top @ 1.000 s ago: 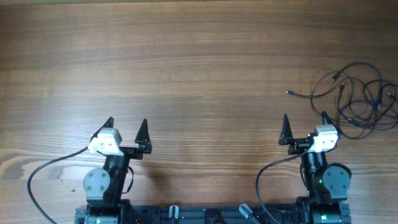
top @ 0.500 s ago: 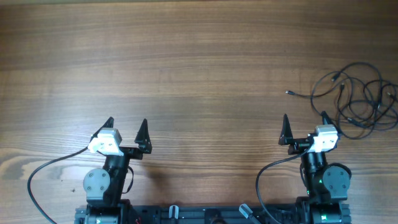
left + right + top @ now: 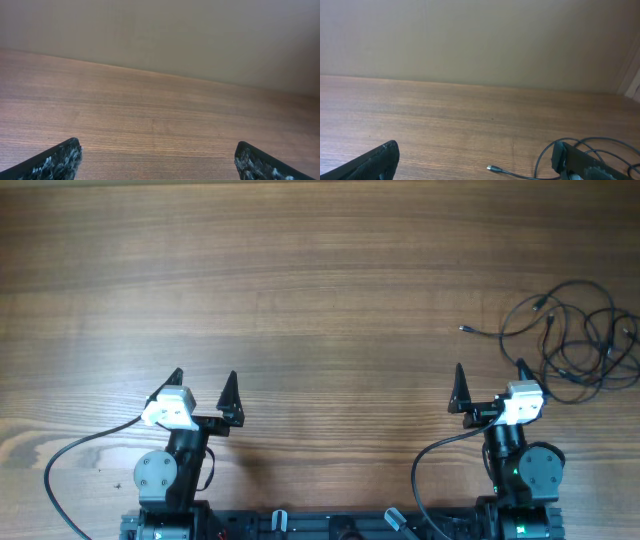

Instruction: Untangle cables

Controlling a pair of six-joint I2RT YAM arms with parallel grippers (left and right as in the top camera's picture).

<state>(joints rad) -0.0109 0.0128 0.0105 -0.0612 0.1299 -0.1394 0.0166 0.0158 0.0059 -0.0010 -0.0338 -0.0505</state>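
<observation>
The cables (image 3: 575, 335) lie in a loose tangle of thin dark loops at the right edge of the wooden table, with one plug tip (image 3: 463, 329) stretched out to the left. In the right wrist view the plug tip (image 3: 491, 169) and some loops (image 3: 600, 145) show low on the right. My right gripper (image 3: 490, 385) is open and empty, near the front edge, a short way below and left of the tangle. My left gripper (image 3: 203, 388) is open and empty at the front left, far from the cables.
The wooden table (image 3: 300, 290) fills the overhead view. Thicker black arm cables (image 3: 70, 455) curl beside each arm base at the front edge. A plain beige wall (image 3: 160, 35) stands behind the table's far edge.
</observation>
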